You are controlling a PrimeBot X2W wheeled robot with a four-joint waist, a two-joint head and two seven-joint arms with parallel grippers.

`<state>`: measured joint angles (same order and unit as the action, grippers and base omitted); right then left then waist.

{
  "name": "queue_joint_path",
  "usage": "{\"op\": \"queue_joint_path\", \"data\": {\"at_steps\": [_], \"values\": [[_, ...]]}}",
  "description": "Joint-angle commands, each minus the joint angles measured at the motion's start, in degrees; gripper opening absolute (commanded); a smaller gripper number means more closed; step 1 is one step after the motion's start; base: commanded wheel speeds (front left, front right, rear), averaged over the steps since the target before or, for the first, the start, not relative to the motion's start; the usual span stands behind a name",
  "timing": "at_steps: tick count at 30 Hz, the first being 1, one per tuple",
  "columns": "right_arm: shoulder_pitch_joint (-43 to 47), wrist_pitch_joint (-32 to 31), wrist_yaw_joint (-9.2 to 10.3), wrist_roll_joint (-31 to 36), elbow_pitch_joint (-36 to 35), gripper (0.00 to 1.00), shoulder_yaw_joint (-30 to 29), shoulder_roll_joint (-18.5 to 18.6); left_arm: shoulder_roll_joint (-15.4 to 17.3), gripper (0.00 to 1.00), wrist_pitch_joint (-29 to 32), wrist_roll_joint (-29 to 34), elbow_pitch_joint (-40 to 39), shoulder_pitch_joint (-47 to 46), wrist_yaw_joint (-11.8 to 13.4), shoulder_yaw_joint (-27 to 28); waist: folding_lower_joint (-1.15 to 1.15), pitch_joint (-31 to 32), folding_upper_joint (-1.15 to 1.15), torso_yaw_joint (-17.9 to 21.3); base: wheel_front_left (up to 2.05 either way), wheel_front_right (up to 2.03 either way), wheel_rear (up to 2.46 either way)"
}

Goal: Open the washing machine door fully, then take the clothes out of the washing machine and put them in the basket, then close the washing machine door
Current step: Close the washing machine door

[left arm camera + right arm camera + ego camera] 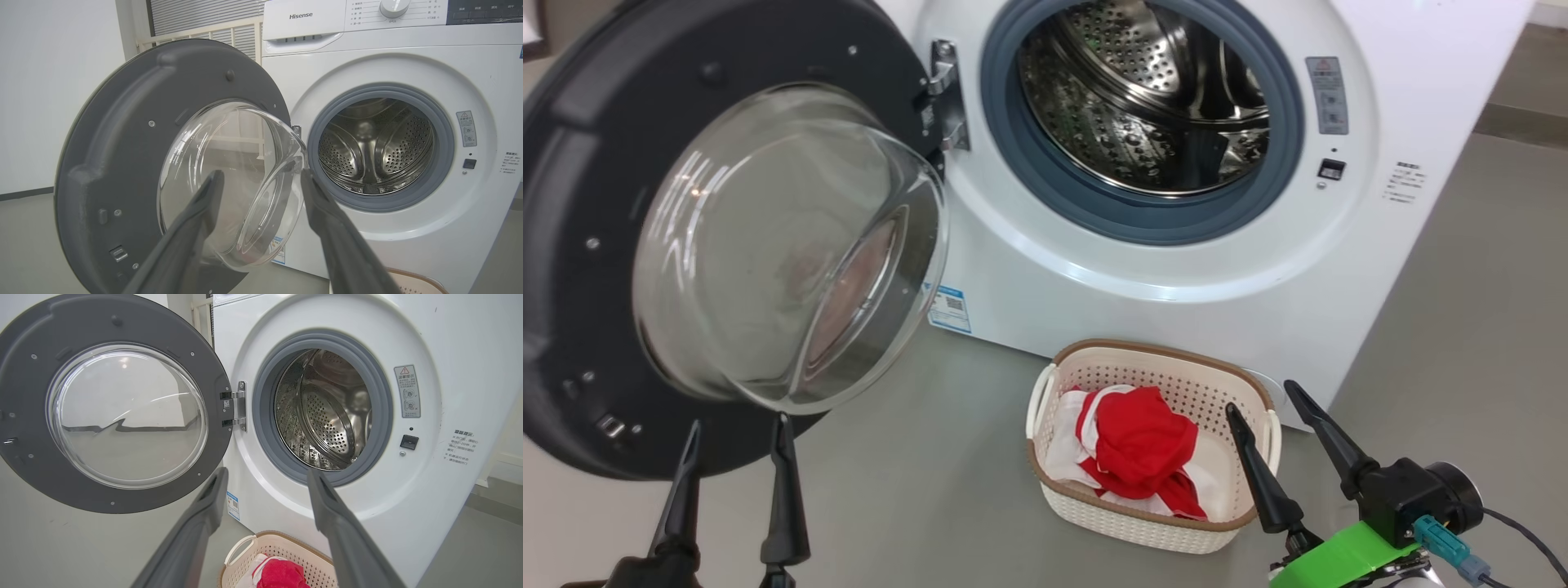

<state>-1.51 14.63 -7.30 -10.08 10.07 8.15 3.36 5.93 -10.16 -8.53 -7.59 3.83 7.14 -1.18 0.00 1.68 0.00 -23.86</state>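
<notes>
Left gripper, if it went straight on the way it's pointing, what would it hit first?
Probably the washing machine door: the open left gripper points at its bulging glass window. How near that glass is, I can't tell.

Grey floor (915,474), white wall (49,102) — cream railing (258,41) behind

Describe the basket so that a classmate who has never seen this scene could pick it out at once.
Find the big white washing machine, its round door swung open. On the grey floor just in front of it, below the drum opening, stands the basket: small, cream, perforated, with a brown rim and white side handles. The red and white clothes heaped inside set it apart.
</notes>
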Motion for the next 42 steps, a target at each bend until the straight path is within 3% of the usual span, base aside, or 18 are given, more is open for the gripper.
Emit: {"op": "queue_joint_path", "data": {"at_steps": [1,14,15,17,18,23,32,37,42], "values": [[-2.89,0.37,-0.19,-0.46,-1.66,1.00,1.37,0.19,0.76,1.00,0.11,0.56,-2.13,-0.89,0.70,2.04,0.00,0.10,0.00,-1.55,0.00,0.00,0.00],[-3.08,0.37,-0.19,-0.04,-1.31,1.00,1.89,-0.11,1.17,1.00,0.07,0.95,-2.84,-0.02,2.73,3.16,0.00,-0.07,0.00,-2.25,0.00,0.00,0.00],[-3.09,0.37,-0.19,0.05,-1.26,1.00,1.82,-0.12,1.36,0.87,0.00,1.37,-2.89,-0.05,3.05,3.25,0.00,-0.11,0.00,-2.14,0.00,0.00,0.00],[-3.01,0.37,-0.19,0.26,-1.22,1.00,1.75,-0.17,1.45,0.18,-0.01,1.69,-2.95,-0.32,3.55,3.41,0.00,-0.12,0.00,-1.89,0.00,0.00,0.00],[-2.96,0.37,-0.19,0.28,-1.17,1.00,1.74,-0.19,1.51,0.00,-0.14,1.87,-3.00,-0.56,3.91,3.63,0.00,-0.12,0.00,-1.77,0.00,0.00,0.00],[-2.71,0.37,-0.19,0.35,-0.83,1.00,1.61,-0.27,2.64,0.00,-1.00,2.72,-3.75,-3.28,5.90,5.89,0.00,0.06,0.00,-1.16,0.00,0.00,0.00],[-2.80,0.37,-0.19,-0.21,-0.45,1.00,2.14,-0.20,8.90,0.00,0.63,1.61,-3.25,-15.93,7.51,12.88,0.00,-0.75,0.00,-0.23,0.00,0.00,0.00],[-3.75,0.37,-0.19,0.29,-0.19,1.00,2.92,0.45,12.69,0.00,4.16,-2.76,5.00,-24.02,7.66,18.07,0.00,-1.52,0.00,0.42,0.00,0.00,0.00],[-3.75,0.37,-0.19,0.37,0.24,1.00,3.22,0.93,14.46,0.00,7.35,-10.07,16.27,-32.66,5.44,21.34,0.00,-1.89,0.00,0.66,0.00,0.00,0.00]]}}
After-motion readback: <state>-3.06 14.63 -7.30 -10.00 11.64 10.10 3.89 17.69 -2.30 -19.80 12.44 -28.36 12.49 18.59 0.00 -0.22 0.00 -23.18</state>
